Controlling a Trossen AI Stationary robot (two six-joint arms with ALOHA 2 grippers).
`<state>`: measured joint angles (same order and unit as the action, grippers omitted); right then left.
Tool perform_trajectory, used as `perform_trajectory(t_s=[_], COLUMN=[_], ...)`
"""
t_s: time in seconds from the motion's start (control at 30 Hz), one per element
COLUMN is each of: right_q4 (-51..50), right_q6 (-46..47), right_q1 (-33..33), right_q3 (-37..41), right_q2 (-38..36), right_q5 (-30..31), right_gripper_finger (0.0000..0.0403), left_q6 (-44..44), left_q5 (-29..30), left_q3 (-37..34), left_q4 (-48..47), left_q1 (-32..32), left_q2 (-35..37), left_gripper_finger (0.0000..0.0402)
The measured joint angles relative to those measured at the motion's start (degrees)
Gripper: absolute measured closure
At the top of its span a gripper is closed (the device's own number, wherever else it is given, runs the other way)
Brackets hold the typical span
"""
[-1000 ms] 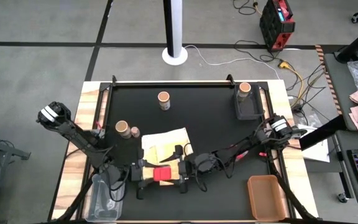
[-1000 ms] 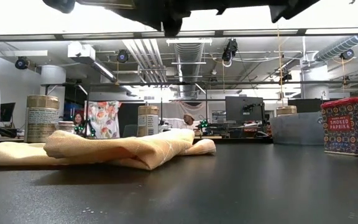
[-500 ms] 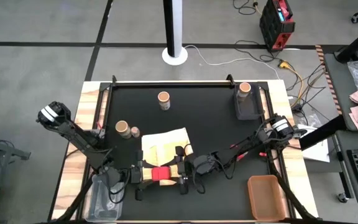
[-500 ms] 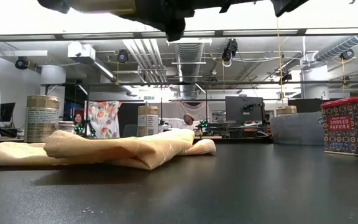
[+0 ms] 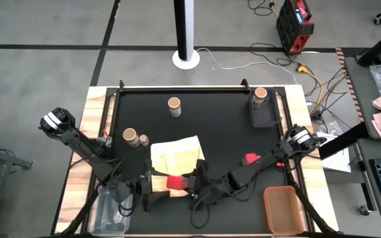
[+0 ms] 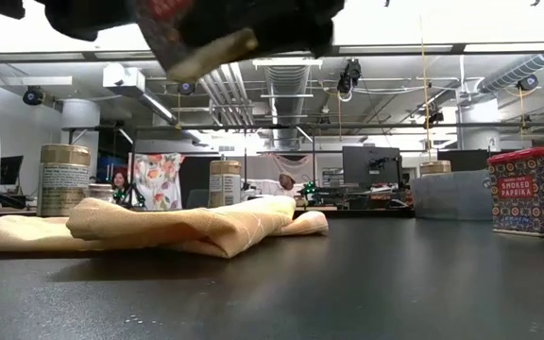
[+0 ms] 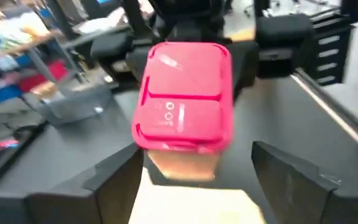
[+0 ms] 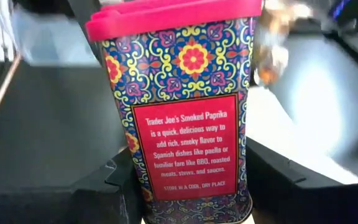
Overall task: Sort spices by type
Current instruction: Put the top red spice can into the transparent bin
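Near the front edge of the black tabletop (image 5: pixel 230 132), the right gripper (image 5: pixel 192 184) is clamped on a red-lidded smoked paprika tin (image 8: pixel 182 106), lifted above the folded yellow cloth (image 5: pixel 175 153). The left gripper (image 5: pixel 152 187) faces the tin's lid with its fingers (image 7: pixel 114 180) spread apart, clear of it. A second paprika tin (image 6: pixel 531 191) stands toward the right edge. Two tan-topped jars (image 5: pixel 129 137) stand near the left edge and toward the back edge, a third sits in a dark bin (image 5: pixel 265 114) at the back right corner. A tiny pale jar (image 5: pixel 143 140) is just beside the left one.
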<state>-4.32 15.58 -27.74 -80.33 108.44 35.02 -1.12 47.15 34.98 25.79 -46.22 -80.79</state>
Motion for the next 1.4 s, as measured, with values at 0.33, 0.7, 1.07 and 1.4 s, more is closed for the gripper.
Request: perform_trajectory(t_s=[0.33, 0.7, 1.07, 1.4], right_q4=[-14.7, -14.9, -14.2, -12.8], right_q6=[12.6, 12.4, 12.3, 8.9], right_q1=[-1.8, -1.7, -1.9, -2.4], right_q3=[-1.9, -1.9, -1.9, -1.9], right_q2=[0.0, 0.0, 0.0, 0.0], right_q5=[1.4, 1.2, 1.1, 1.5], right_gripper_finger=[0.0206, 0.0206, 0.0206, 0.0206], left_q6=[-7.5, -7.4, -6.1, 3.8], left_q5=[-3.4, -3.3, -3.2, -3.2], left_q3=[0.0, 0.0, 1.3, 4.9], left_q4=[-1.9, 0.7, 2.7, 2.7], left_q1=[-2.7, -2.6, -2.6, -0.4], left_q2=[0.0, -1.8, -4.3, -4.4], left_gripper_finger=[0.0116, 0.0116, 0.0116, 0.0116])
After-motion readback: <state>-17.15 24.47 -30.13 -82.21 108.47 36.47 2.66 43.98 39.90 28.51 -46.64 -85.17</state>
